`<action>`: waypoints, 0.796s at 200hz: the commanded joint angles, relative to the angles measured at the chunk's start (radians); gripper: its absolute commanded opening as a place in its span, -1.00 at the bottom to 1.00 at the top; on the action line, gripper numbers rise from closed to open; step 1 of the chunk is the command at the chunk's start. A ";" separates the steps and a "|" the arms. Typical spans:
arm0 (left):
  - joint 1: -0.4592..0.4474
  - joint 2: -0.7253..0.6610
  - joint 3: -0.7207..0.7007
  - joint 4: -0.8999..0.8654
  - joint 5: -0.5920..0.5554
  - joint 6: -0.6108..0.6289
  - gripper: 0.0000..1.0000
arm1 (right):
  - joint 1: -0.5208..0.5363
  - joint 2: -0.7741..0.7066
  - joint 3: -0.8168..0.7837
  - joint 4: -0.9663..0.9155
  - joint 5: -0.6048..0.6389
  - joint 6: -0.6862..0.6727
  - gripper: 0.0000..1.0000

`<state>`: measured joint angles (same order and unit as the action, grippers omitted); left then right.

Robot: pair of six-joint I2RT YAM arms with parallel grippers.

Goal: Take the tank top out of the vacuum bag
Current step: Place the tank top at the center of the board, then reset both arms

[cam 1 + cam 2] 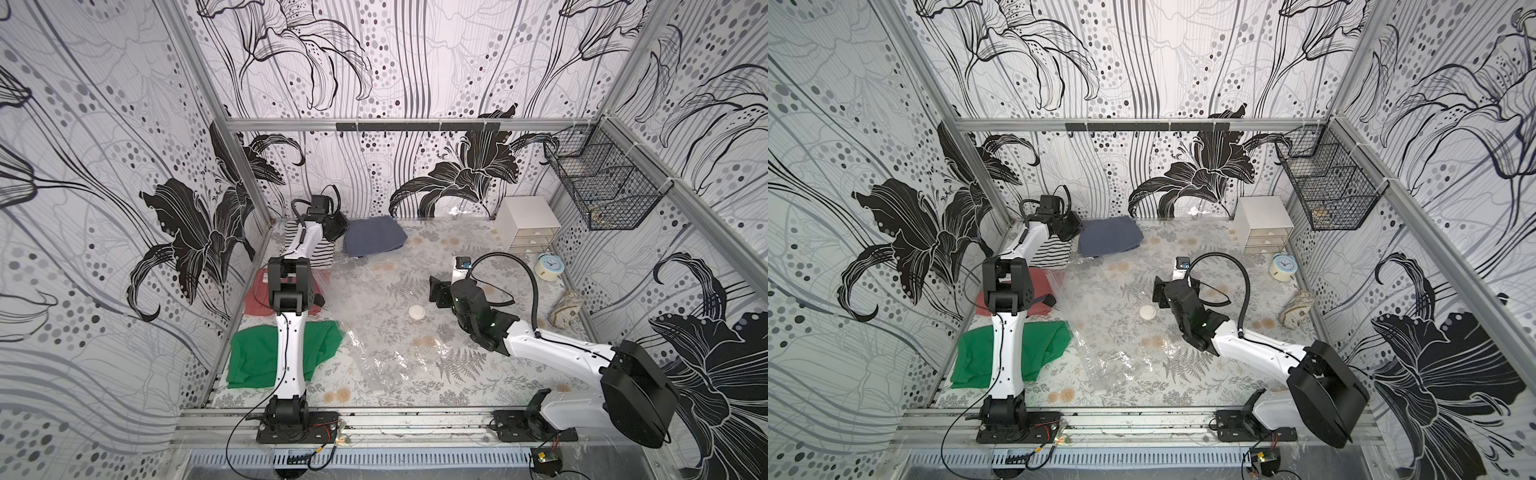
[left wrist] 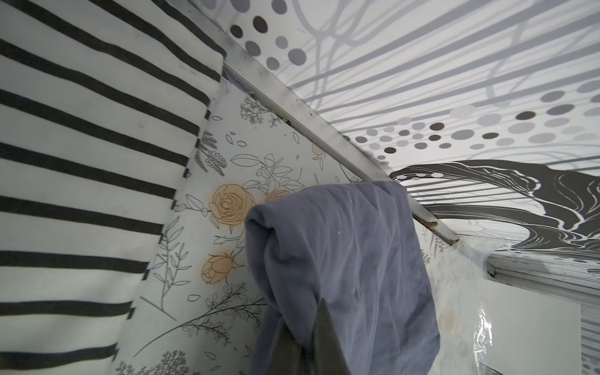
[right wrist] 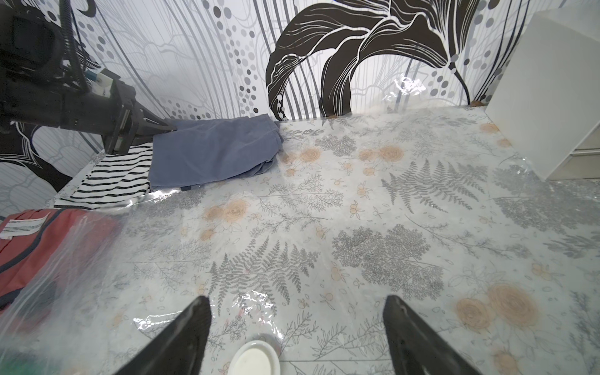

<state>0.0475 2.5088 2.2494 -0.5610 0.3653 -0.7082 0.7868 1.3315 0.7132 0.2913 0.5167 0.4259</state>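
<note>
Slate-blue folded cloth garment, taken here as the tank top, lies at the back-left of the floral-print table. Its long axis runs roughly along the back wall. L gripper is pinched tight on the garment's left end. The L wrist view shows blue cloth draped over the closed jaws, w/ nothing else in that grip.

Large clear crinkly plastic vacuum bag is spread flat across the middle of the table, w/ its round white valve disc near centre. The bag's far-left edge glints right along the garment's near side. Can't tell whether any cloth is inside the plastic.

R gripper hovers over the bag, jaws wide, holding nothing, w/ the valve just beside it on the near side. From it the tank top lies ahead and to the left, well apart. So the L arm is far nearer and already on the cloth. The R arm looks placed to press the bag down.

Judgement: next the L gripper prob. opens and leaves the garment about where it is, beside the black-and-white striped folded cloth.
</note>
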 commanded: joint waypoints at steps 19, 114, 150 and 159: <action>0.011 0.010 0.066 -0.025 -0.096 0.031 -0.08 | 0.003 -0.026 0.042 -0.045 0.034 -0.028 0.73; -0.064 -0.483 -0.204 0.159 -0.194 0.129 0.98 | -0.282 -0.086 0.126 -0.226 -0.072 0.043 0.82; -0.159 -0.925 -0.706 0.421 -0.386 0.254 0.98 | -0.343 -0.101 0.101 -0.120 0.041 -0.145 0.87; -0.182 -1.029 -0.850 0.494 -0.451 0.284 0.98 | -0.348 -0.104 0.087 -0.095 0.081 -0.183 0.88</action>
<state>-0.0853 1.6752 1.6646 -0.2863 0.0906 -0.5446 0.4397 1.2579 0.8234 0.1295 0.5156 0.3740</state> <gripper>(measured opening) 0.988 0.933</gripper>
